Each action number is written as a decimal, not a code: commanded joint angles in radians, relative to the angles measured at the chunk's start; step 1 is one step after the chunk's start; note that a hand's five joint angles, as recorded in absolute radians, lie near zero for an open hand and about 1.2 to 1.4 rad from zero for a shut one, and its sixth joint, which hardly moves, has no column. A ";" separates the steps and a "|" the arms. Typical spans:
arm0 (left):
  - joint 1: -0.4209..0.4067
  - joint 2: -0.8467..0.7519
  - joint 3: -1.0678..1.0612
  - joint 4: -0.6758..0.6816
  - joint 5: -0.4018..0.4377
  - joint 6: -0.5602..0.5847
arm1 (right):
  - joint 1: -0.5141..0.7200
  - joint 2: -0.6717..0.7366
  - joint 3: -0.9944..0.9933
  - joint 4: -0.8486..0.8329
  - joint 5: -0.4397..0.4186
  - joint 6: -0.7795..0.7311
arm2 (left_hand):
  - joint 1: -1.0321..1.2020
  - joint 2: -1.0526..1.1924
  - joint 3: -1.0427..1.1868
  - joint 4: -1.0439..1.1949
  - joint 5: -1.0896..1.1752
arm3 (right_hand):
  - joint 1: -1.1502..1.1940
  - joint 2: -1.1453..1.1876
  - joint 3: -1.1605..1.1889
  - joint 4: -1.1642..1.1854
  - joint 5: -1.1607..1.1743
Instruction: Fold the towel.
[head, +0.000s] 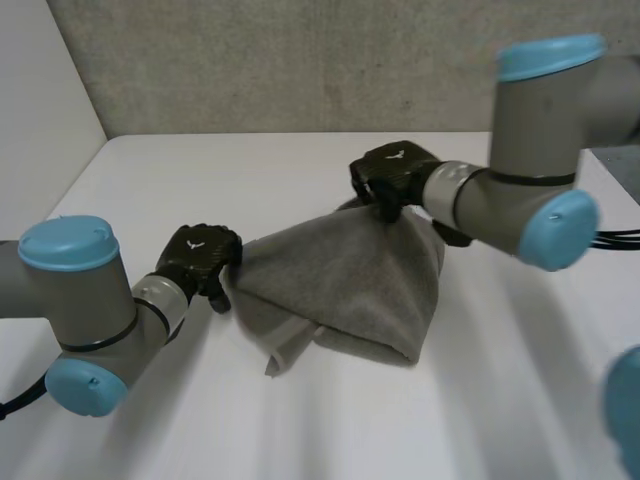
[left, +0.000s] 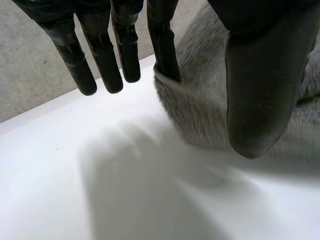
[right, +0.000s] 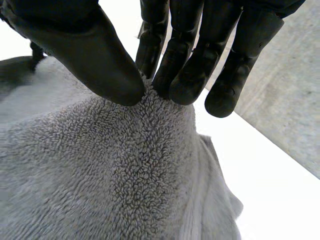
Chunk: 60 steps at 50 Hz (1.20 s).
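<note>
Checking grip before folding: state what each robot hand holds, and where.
Both pinch the towel: right robot hand at its raised peak, left robot hand at its side edge.

From the head camera, the spot where the right hand (head: 392, 178) meets the towel (head: 340, 290) at its raised far corner is too small for us to read. From that wrist, the pinched bit of towel is hidden between the thumb (right: 100, 65) and the fingers (right: 185, 65). At the towel's left corner, one finger (left: 165, 45) of the left hand (head: 200, 258) ends behind the edge, with its thumb (left: 260, 90) pressed in front. We cannot see the table (head: 300, 165) under the towel. The left arm (head: 75, 300) and the right arm (head: 530, 190) are cut off beyond the towel's sides.
</note>
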 joint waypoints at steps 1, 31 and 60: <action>0.000 -0.029 0.011 0.028 -0.003 -0.014 | -0.068 -0.289 0.450 -0.198 -0.064 -0.007 | -0.022 -0.049 -0.057 -0.050 -0.014 | 0.088 0.091 0.069 0.063 0.080; -0.006 0.126 -0.052 0.028 0.077 -0.285 | -0.134 -0.494 0.951 -0.496 -0.082 -0.008 | 0.025 -0.002 -0.010 -0.003 0.033 | 0.088 0.091 0.069 0.063 0.080; -0.019 -0.027 -0.004 0.155 0.054 -0.351 | -0.134 -0.469 0.969 -0.511 -0.078 -0.011 | -0.002 -0.028 -0.037 -0.030 0.006 | 0.088 0.091 0.069 0.063 0.080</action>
